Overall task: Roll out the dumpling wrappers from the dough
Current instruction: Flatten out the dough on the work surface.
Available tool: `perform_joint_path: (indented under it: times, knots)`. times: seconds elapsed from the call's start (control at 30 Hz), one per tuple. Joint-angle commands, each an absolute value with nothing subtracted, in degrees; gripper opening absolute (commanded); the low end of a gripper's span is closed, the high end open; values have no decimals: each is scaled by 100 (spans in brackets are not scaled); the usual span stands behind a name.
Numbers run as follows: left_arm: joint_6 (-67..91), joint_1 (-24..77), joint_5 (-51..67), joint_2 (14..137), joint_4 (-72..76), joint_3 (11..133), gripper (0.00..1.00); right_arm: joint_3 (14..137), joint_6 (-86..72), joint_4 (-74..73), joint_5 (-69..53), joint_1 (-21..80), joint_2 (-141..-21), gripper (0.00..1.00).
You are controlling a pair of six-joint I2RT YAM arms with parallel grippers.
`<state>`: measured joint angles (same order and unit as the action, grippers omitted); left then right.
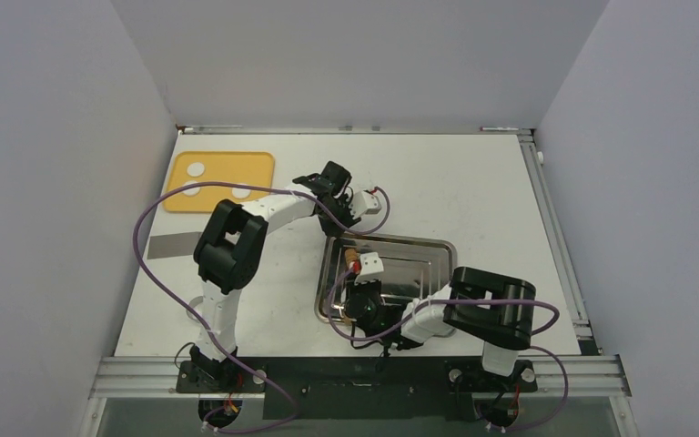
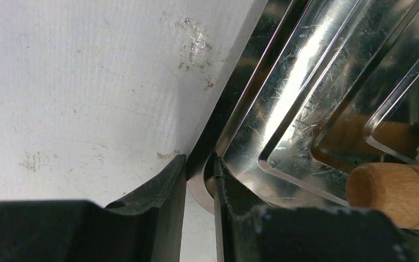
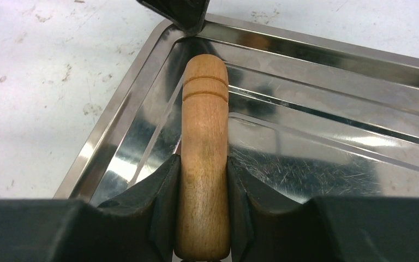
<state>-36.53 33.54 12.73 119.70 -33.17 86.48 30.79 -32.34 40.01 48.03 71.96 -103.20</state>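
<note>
Left claw (image 2: 199, 164) is narrow and pinches the rim of the tray (image 2: 283, 109) at a corner. In the left wrist view the rim sits between the two fingers (image 2: 158, 191). Right claw (image 3: 203, 164) is clamped on a wooden rolling pin (image 3: 204, 109). The pin runs up the middle of the right wrist frame over the tray floor, grooved end toward the tray's upper-left corner. Can't tell if it touches the metal. The left claw's tip shows at that corner, top of the same frame. In the top view the tray sits mid-frame on the desk (image 1: 473, 182), with both claws at its left end, left claw (image 1: 353, 238) above right claw (image 1: 357, 278). Three flat white wrappers lie on the yellow board (image 1: 255, 164), upper left of the top frame, well apart from the tray and both claws. A grey strip (image 1: 173, 244) lies on the desk just below the board.
</note>
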Motion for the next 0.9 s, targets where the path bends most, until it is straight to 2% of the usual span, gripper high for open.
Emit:
perform_joint_path:
  times: [0.0,0.23,0.5,0.7,0.87]
  knots:
    - [-3674,3278,932,12406,-3516,8492,0,2679,-2666,2364,4084,7340,-10346,8]
    - [-3673,3278,906,12445,-3550,8530,0,2330,-2088,3529,3921,6791,-9278,8]
    - [-3665,3261,1015,12428,-3611,8591,0,1904,-1510,4524,3819,6734,-8392,8]
    - [-3617,3209,1415,12247,-3871,8941,17,1495,-1149,4935,3877,6671,-7260,8]
    - [-3629,3161,1749,11975,-4244,9357,29,1081,-834,5122,3431,6482,-6284,8]
